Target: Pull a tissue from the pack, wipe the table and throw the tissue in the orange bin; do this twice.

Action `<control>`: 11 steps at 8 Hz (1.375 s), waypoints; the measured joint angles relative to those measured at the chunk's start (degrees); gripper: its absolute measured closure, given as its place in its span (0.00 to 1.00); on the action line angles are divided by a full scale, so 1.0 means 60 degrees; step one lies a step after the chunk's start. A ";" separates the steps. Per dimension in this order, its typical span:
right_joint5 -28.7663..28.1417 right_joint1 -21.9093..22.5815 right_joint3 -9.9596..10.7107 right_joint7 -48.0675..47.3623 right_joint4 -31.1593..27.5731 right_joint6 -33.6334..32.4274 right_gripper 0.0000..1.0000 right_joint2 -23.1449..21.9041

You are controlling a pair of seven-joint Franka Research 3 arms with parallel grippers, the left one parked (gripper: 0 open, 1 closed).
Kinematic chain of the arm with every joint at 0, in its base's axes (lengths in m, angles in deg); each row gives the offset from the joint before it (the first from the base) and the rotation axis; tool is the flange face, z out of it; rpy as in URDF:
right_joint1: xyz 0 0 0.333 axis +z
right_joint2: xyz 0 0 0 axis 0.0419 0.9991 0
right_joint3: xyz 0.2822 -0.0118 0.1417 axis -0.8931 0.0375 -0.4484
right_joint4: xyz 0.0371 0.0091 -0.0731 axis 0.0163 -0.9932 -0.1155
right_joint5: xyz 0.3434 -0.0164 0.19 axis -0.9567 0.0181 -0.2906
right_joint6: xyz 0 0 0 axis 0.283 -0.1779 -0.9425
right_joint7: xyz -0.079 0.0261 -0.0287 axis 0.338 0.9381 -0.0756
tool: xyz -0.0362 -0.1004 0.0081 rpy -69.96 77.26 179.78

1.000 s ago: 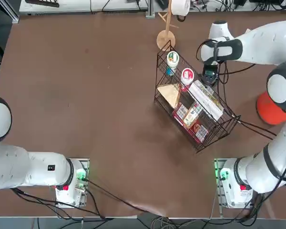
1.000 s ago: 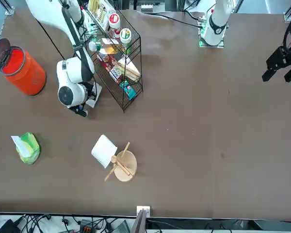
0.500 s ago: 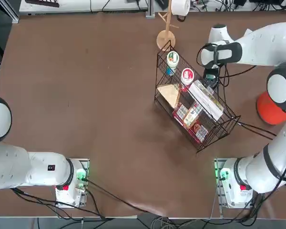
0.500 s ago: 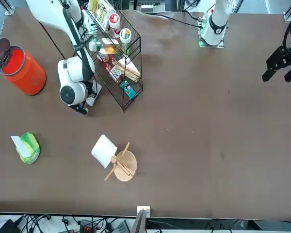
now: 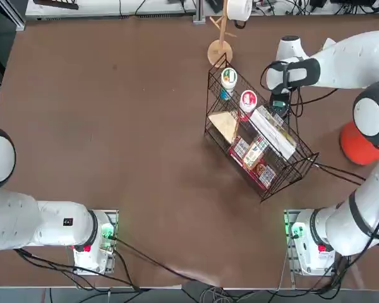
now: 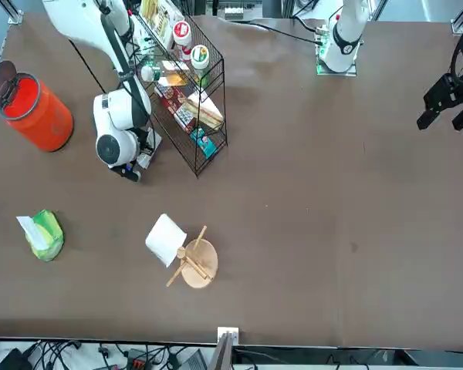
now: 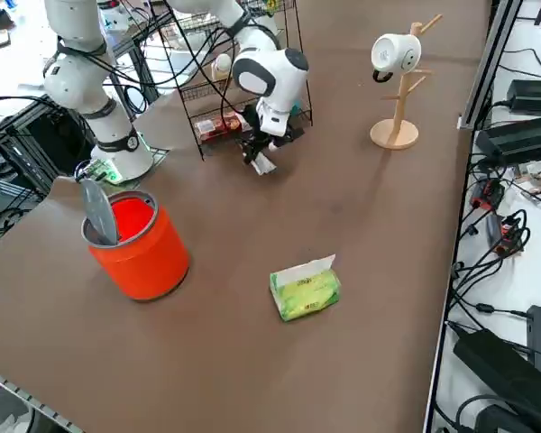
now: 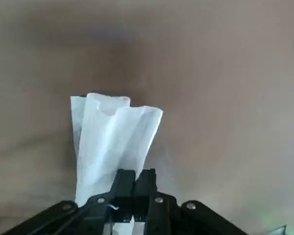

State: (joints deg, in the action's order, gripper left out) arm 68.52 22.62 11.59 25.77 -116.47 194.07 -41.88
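My right gripper (image 8: 134, 178) is shut on a white tissue (image 8: 110, 139), which lies flat against the dark-brown table (image 6: 316, 200). The gripper (image 6: 133, 166) is low over the table, just beside the black wire basket, with the tissue (image 7: 264, 165) showing under it (image 7: 255, 155). From above, the wrist covers the gripper (image 5: 280, 105). The green pack (image 6: 45, 234) lies apart out on the open table, a white tissue sticking out of it (image 7: 305, 290). The orange bin (image 6: 35, 110) stands at the robot's right with its lid up (image 7: 138, 240), (image 5: 355, 144).
A black wire basket (image 5: 260, 136) holds a red-capped and a green-capped white bottle, a long white box and packets, right next to the gripper. A wooden mug stand (image 6: 193, 262) with a white mug stands near the far edge. Cables run by the arm bases.
My right gripper has barely moved and is still beside the basket. It stays shut on the tissue.
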 joint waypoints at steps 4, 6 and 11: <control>0.0007 0.0004 -0.0003 0.0008 -0.0014 0.0242 0.99 0.0099; -0.0001 0.0006 -0.0023 -0.0001 0.0013 0.0702 0.99 0.0101; -0.0013 0.0107 -0.0179 -0.0449 0.0636 0.0932 0.99 0.0440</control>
State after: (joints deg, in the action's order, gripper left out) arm 68.45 23.26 10.52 23.08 -112.66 199.66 -39.24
